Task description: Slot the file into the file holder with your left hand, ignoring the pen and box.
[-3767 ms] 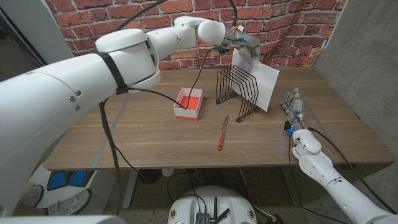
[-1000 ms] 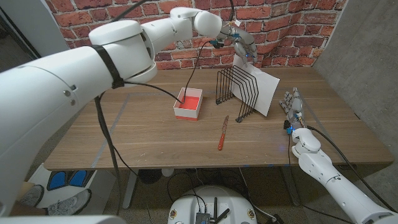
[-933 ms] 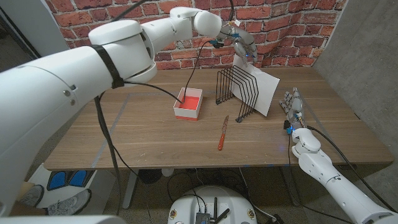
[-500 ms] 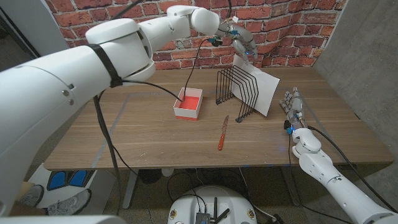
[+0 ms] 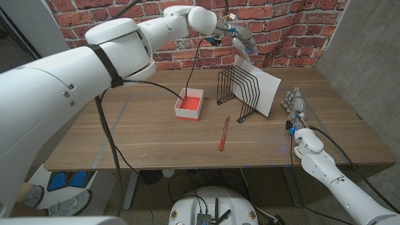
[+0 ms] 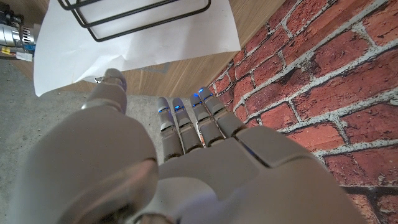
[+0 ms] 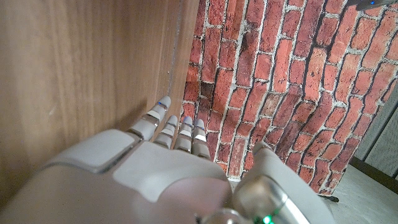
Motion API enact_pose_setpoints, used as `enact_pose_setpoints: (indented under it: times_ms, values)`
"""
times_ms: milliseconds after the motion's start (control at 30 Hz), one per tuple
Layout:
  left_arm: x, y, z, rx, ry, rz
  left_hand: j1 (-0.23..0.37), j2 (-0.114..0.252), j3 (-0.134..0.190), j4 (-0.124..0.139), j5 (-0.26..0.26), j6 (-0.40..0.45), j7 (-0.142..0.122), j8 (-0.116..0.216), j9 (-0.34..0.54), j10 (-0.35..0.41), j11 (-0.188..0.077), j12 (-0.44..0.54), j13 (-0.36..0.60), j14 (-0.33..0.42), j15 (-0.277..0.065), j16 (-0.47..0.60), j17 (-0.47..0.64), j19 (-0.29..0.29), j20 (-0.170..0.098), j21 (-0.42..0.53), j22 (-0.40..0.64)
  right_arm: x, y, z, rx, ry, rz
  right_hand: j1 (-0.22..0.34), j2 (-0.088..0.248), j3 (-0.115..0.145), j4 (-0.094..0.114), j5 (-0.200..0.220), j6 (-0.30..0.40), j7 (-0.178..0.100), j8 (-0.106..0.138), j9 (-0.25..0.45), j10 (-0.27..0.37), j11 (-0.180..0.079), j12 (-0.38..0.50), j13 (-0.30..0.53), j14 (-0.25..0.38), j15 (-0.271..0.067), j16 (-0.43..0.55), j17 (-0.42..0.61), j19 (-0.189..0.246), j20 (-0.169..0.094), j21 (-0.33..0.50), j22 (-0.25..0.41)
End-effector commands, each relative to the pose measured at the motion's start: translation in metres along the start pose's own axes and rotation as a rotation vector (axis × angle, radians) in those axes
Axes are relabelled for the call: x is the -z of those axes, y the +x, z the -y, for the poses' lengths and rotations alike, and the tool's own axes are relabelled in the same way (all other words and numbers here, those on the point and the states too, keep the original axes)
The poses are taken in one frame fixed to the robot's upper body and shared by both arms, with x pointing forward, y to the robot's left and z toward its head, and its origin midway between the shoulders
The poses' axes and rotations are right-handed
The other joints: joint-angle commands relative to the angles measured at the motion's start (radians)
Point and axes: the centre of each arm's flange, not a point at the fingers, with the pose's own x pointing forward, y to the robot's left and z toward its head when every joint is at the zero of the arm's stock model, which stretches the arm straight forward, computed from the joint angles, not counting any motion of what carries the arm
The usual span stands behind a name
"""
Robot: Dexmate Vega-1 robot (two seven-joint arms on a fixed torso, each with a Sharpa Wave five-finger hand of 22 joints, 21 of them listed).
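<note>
Brick wall behind a wooden table. Your file stands tilted in the wire file holder, long edge sloping down to the right. Left hand hovers above it, fingers straight, holding nothing. Right hand waits nearby, fingers apart. Box and pen sit apart from the holder.
</note>
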Motion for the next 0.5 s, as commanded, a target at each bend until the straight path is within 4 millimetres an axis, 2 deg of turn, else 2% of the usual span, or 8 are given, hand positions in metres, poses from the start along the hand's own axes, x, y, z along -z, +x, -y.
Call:
enact_pose_setpoints:
  times_ms: [33, 500]
  values:
    - [0.009, -0.012, 0.001, -0.013, -0.053, 0.019, -0.009, 0.003, -0.003, -0.001, 0.001, -0.009, 0.002, 0.000, 0.002, -0.016, 0.003, 0.000, 0.000, -0.013, -0.032, 0.001, 0.001, -0.013, -0.087, -0.003, 0.002, -0.002, 0.002, -0.001, -0.007, -0.005, -0.001, -0.006, 0.047, 0.004, 0.004, 0.008, 0.004, -0.001, 0.002, 0.002, 0.005, -0.003, 0.003, 0.004, -0.001, 0.003, 0.000, 0.005, -0.001, 0.005, 0.000, 0.004]
    - [0.019, -0.045, 0.005, -0.096, -0.121, 0.131, -0.032, 0.023, -0.007, 0.007, 0.001, -0.027, 0.007, 0.001, 0.003, -0.042, 0.017, 0.003, 0.000, -0.040, -0.017, 0.002, 0.002, -0.036, -0.076, -0.002, 0.002, -0.003, 0.003, 0.000, -0.006, -0.009, 0.000, -0.006, 0.048, 0.003, 0.004, 0.008, 0.004, -0.001, 0.002, 0.002, 0.005, -0.004, 0.003, 0.004, -0.001, 0.003, 0.000, 0.005, -0.001, 0.006, 0.000, 0.004]
